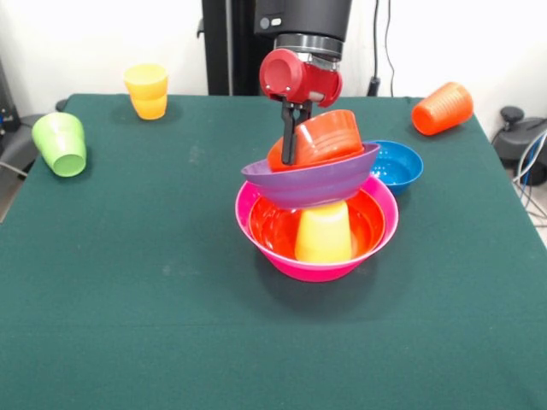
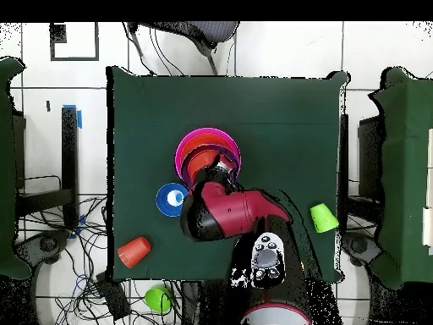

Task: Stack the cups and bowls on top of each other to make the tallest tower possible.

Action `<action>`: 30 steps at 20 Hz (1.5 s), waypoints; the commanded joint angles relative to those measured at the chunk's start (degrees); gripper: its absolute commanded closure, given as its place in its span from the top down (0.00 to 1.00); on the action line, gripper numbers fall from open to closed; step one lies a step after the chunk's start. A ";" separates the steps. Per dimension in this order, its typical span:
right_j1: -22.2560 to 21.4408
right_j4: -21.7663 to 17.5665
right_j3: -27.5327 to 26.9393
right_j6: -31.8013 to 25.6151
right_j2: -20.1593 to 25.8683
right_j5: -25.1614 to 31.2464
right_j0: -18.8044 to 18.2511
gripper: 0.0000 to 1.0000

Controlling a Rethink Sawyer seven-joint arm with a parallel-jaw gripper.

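The tower stands near the middle of the green counter: a pink bowl at the base, a large orange bowl nested in it, an upturned yellow cup inside that, and a purple bowl tilted on top. The hand is closed on the rim of a small orange bowl, which rests tilted in the purple one. A blue bowl sits just beside the pile. Two stacked yellow cups, a green cup and an orange cup lie toward the counter's far edge and corners.
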 commanded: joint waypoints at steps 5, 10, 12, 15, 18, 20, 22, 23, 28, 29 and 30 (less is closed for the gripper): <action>5.19 2.25 -4.47 10.05 6.71 2.82 0.28 0.00; 5.29 2.94 -4.45 10.69 7.71 1.96 0.23 0.00; 5.20 2.39 -3.89 10.63 8.94 1.37 -0.75 0.00; 4.83 1.66 -3.03 10.59 10.67 1.07 -2.34 0.00; 4.69 1.51 -2.79 10.59 12.06 1.05 -3.21 0.00; 4.78 1.52 -2.78 10.70 12.29 0.65 -3.32 0.00; 4.81 1.60 -2.77 10.78 12.29 0.38 -3.32 0.00; 4.84 1.57 -2.75 10.77 12.47 0.36 -3.45 0.00; 5.17 1.78 -2.80 11.09 12.99 -0.24 -3.64 0.00; 5.27 1.59 -2.71 11.05 13.28 -0.40 -3.90 0.00; 5.44 1.43 -2.64 11.12 13.51 -0.81 -4.13 0.00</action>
